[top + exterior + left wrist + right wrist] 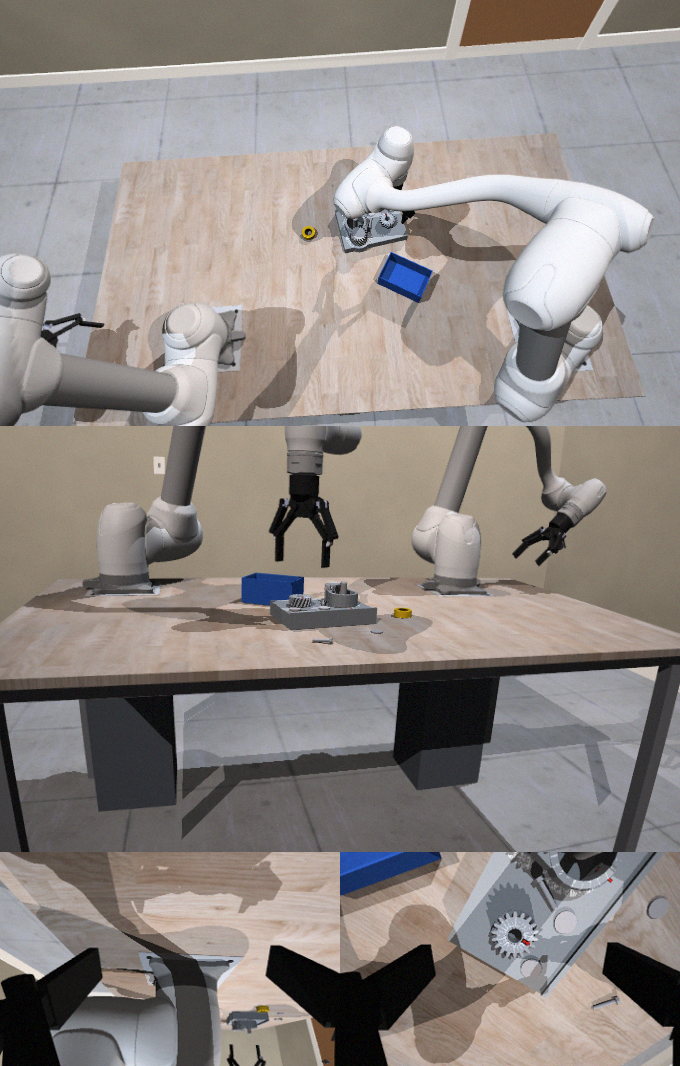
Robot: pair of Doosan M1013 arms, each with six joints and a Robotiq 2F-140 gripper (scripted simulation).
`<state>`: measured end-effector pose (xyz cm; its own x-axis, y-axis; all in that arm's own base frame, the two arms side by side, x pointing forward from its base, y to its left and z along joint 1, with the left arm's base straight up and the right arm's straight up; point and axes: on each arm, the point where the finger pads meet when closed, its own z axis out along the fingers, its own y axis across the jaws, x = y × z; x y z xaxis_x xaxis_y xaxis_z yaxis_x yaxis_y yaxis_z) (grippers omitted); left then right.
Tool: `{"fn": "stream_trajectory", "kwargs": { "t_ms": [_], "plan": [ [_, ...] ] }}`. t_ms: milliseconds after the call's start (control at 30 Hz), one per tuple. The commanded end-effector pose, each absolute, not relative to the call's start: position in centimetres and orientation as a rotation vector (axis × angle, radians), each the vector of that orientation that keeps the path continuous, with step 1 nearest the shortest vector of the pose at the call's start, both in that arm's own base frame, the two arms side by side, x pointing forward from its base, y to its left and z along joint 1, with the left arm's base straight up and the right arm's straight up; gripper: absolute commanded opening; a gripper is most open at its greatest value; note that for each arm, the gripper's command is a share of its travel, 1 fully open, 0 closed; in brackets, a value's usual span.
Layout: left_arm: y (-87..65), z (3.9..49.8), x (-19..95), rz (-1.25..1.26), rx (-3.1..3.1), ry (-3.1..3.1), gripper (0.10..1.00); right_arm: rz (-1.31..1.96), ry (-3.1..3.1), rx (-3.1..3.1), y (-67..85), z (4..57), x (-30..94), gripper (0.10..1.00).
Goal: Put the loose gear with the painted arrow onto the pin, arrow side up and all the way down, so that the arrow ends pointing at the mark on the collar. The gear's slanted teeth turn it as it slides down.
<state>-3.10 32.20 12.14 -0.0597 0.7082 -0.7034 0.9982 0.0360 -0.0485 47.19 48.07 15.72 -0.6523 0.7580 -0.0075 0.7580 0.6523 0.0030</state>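
The loose gear (386, 218) (300, 601) (503, 937) lies on the grey base plate (331, 620) (471, 934), its red arrow (525, 942) facing up. The collar (342, 600) is at the plate's other end, around the upright pin (343, 587); its red mark (610, 880) shows at the top of the right wrist view. The collar is cut off there and partly covered by the arm in the top view. My right gripper (302, 563) (519, 959) is open and empty, high above the loose gear. My left gripper (527, 559) (183, 962) is open and empty, far from the plate.
A blue bin (405, 276) (265, 591) (388, 871) stands near the plate. A yellow ring (303, 232) (402, 615) (263, 1009) lies beyond its collar end. A bolt (321, 641) (604, 1003) and a flat disc (376, 631) (657, 907) lie beside the plate. Another gear (358, 236) stands by the collar.
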Motion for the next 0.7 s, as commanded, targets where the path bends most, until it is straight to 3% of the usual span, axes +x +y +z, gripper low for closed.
{"fn": "stream_trajectory", "kwargs": {
  "t_ms": [0,667],
  "plan": [
    [32.09,12.11,-3.39,-0.752,1.720,1.814,1.000,0.006,2.984,0.979,48.11,15.81,47.22,1.000],
    [32.06,12.10,-3.44,-0.751,1.719,1.813,1.000,-0.031,3.065,-0.540,48.06,15.80,47.21,1.000]
  ]
}}
